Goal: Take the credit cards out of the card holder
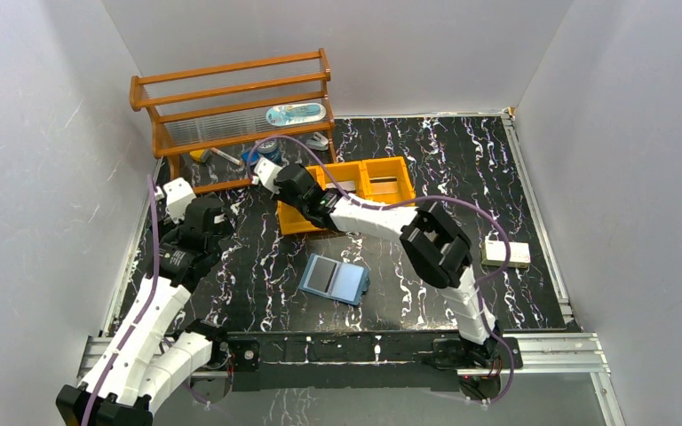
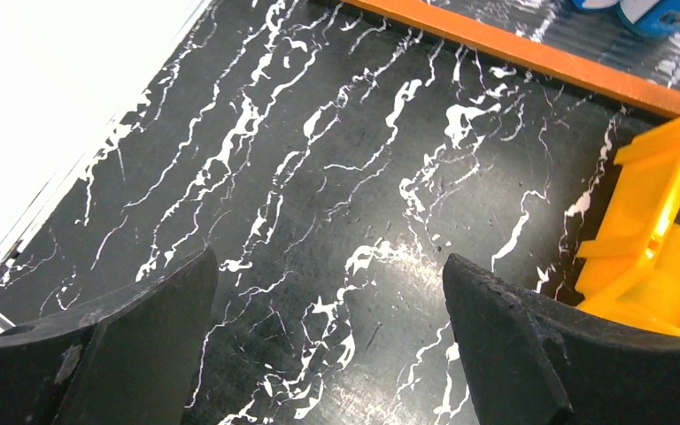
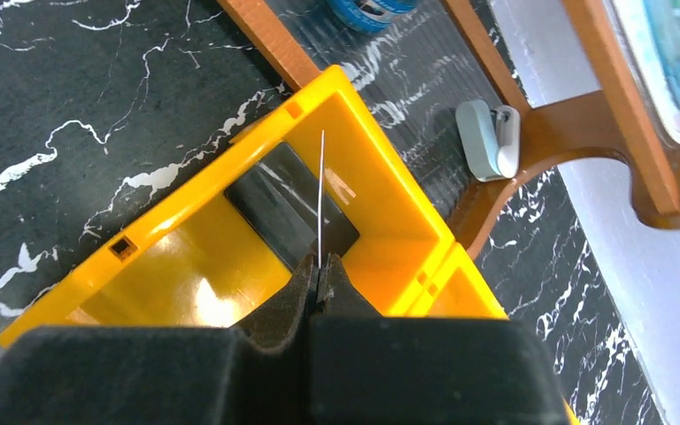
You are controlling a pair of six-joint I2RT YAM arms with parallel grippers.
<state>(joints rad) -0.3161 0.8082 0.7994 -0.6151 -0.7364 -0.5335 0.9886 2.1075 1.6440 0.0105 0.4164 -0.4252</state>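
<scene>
Right wrist view: the right end effector [image 3: 320, 276] has its fingers pressed together on a thin card [image 3: 320, 199], seen edge-on as a pale line, so its colour cannot be told. The card stands upright over the end compartment of the orange tray [image 3: 257, 146]. A dark card [image 3: 270, 208] lies flat on that compartment's floor, right under the held one. Beyond the tray stand the legs of a wooden rack [image 3: 584, 124], with a small white clip [image 3: 489, 137] beside one leg and part of a blue roll [image 3: 363, 9] at the top edge.

Left wrist view: the left end effector [image 2: 329, 274] has its fingers spread wide with nothing between them, only the black marbled desk [image 2: 319, 159] below. A corner of the tray shows at the right, and the rack's lower rail crosses the top.

Top external view: the card holder [image 1: 348, 282] lies open and flat on the desk, near the front and well apart from both end effectors. Its left half shows a dark rectangle; whether that is a card or the pocket itself cannot be told. The right arm reaches behind it to the tray's left compartment. A tan card [image 1: 389, 188] lies in the tray's right compartment. The left arm sits at the left side, near the rack. A white box [image 1: 506, 254] rests toward the right edge.
</scene>
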